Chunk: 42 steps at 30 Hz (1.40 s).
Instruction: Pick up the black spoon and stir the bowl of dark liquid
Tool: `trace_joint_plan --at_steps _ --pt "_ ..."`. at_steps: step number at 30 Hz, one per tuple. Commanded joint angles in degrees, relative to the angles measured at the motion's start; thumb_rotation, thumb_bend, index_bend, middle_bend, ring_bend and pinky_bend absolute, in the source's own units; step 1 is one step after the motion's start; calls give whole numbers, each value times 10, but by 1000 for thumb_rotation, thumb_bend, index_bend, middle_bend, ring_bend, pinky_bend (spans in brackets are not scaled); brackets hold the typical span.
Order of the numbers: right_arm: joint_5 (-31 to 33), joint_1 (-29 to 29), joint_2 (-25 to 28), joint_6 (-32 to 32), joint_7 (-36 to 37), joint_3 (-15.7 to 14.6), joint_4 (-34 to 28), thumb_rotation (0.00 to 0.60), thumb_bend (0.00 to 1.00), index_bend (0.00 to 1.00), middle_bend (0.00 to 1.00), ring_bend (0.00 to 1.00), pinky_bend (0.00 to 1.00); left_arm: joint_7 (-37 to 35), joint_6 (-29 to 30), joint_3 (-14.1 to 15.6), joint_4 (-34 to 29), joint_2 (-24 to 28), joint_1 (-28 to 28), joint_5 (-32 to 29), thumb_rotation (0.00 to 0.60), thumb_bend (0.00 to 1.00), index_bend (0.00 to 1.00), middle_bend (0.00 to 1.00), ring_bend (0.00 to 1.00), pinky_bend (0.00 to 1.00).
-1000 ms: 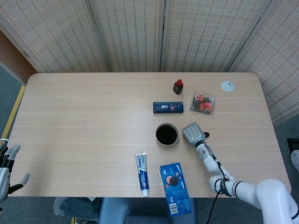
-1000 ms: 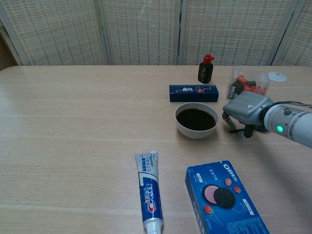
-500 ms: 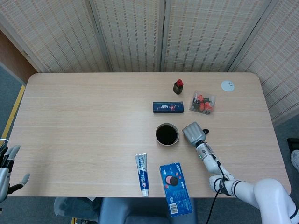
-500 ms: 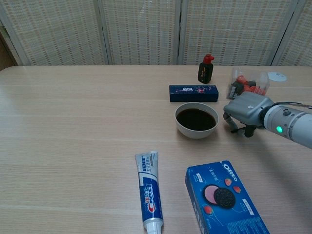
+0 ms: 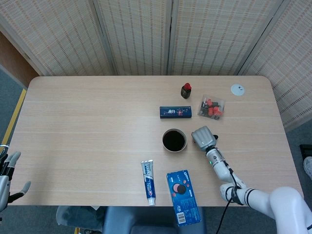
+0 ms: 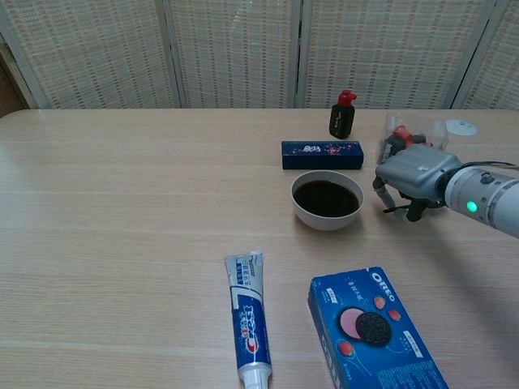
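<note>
Black spoon (image 6: 397,210): only a thin dark sliver shows, under the right hand in the chest view, with a dark tip past the hand in the head view (image 5: 215,136). Lies just right of the bowl, on or barely above the desk; cannot tell which.
Right hand (image 6: 413,172): palm down over the spoon, fingers (image 6: 379,190) curled downward around the handle. Appears to pinch it, but the contact is hidden beneath the palm, so a firm hold cannot be confirmed.
Bowl (image 6: 327,199): white, holding dark liquid, upright, just left of the right hand, not touching it. Liquid surface looks flat.
Left hand (image 5: 6,174): at the near left edge of the head view, off the desk, fingers apart, holding nothing.
Step in hand: judged as the pick-up; grasp forming or just made, stirring not begun.
Next move: lift the spoon clear of the desk, carry it left over the bowl rim, tip the spoon end down into the liquid, then circle it.
Caution: thin handle lying flat may slip; bowl could be nudged.
Surroundings: dark blue box (image 6: 322,154) behind the bowl; small black bottle with red cap (image 6: 341,116); clear bag of red items (image 6: 415,134); toothpaste tube (image 6: 248,318); Oreo box (image 6: 371,331); wooden desk (image 6: 122,203).
</note>
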Motion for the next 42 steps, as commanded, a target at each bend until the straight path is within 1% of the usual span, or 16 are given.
trace_joint_plan --at_steps 1,4,9,12,16,22,28,32,35,42 --pt "-15 -8 28 23 26 9 -36 600 488 652 1000 1000 1000 1 0 -1 -2 1 -1 1 600 260 0 0 0 0" --pt "-31 -15 57 45 55 18 -76 600 491 659 1000 1000 1000 5 0 -1 -5 2 -2 2 600 261 0 0 0 0" --pt "-63 -27 104 80 131 42 -147 600 493 672 1000 1000 1000 12 -2 -3 -12 4 -4 3 600 260 0 0 0 0" --pt "-80 -31 118 92 190 56 -177 600 494 682 1000 1000 1000 17 -3 -3 -16 5 -6 4 600 260 0 0 0 0" --pt "-97 -30 121 93 268 72 -191 600 494 684 1000 1000 1000 21 -2 -3 -21 6 -6 4 600 260 0 0 0 0" --pt "-105 -18 103 69 374 90 -183 600 493 684 1000 1000 1000 23 -2 -3 -23 8 -4 1 600 260 0 0 0 0" --pt "-99 -2 67 42 477 111 -155 600 494 694 1000 1000 1000 22 -3 -2 -21 7 -3 -2 600 260 0 0 0 0" --pt "-94 9 41 17 539 117 -127 600 493 703 1000 1000 1000 20 0 -2 -19 8 -1 -2 600 261 0 0 0 0" --pt "-94 16 25 0 574 118 -108 600 493 703 1000 1000 1000 19 -1 -1 -18 8 1 -5 600 260 0 0 0 0" --pt "-101 25 -12 -14 636 119 -55 600 497 711 1000 1000 1000 15 1 -1 -14 9 3 -6 600 261 0 0 0 0"
